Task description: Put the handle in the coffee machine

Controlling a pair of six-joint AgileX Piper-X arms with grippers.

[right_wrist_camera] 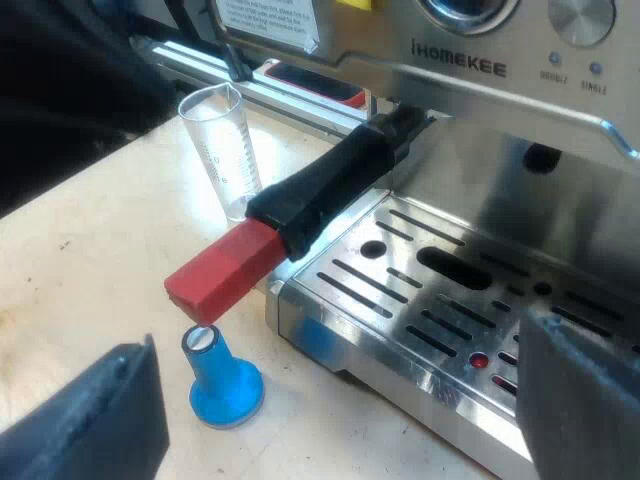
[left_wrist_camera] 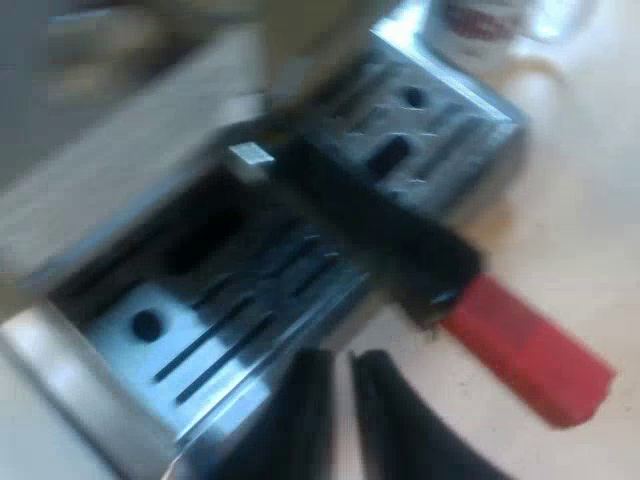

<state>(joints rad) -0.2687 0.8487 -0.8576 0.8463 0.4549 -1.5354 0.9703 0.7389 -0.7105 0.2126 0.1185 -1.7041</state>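
The left gripper (left_wrist_camera: 342,365) hovers just beside the handle (left_wrist_camera: 400,230), near its red end (left_wrist_camera: 530,350). Its two black fingers are almost pressed together, with only a thin slit between them and nothing in it. It does not touch the handle.

The right gripper (right_wrist_camera: 335,340) has its fingers spread wide and holds nothing. It hangs in front of the drip tray (right_wrist_camera: 420,290), facing the front of the espresso machine (right_wrist_camera: 470,60).

The handle is already up at the machine's front, with its metal head hidden under the brewing part. The dark grip reaches out over the corner of the tray, and the red end hangs above the table (right_wrist_camera: 90,250). It points at a slant, not straight out from the front, so I judge it is inserted but perhaps not yet turned into the lock.

To finish the step well, I think a gripper should push or hold the dark part close to the red end. The lever is longest there. It should swing the handle sideways in one flat arc and keep it level, so the head does not drop out. The closed left fingers could serve as a pusher.

A measuring glass (right_wrist_camera: 220,150) stands near the handle, and a blue tamper (right_wrist_camera: 222,385) stands on the table below the red end. Both could be knocked over if the swing goes their way. A mug (left_wrist_camera: 490,25) stands beyond the tray, well apart.
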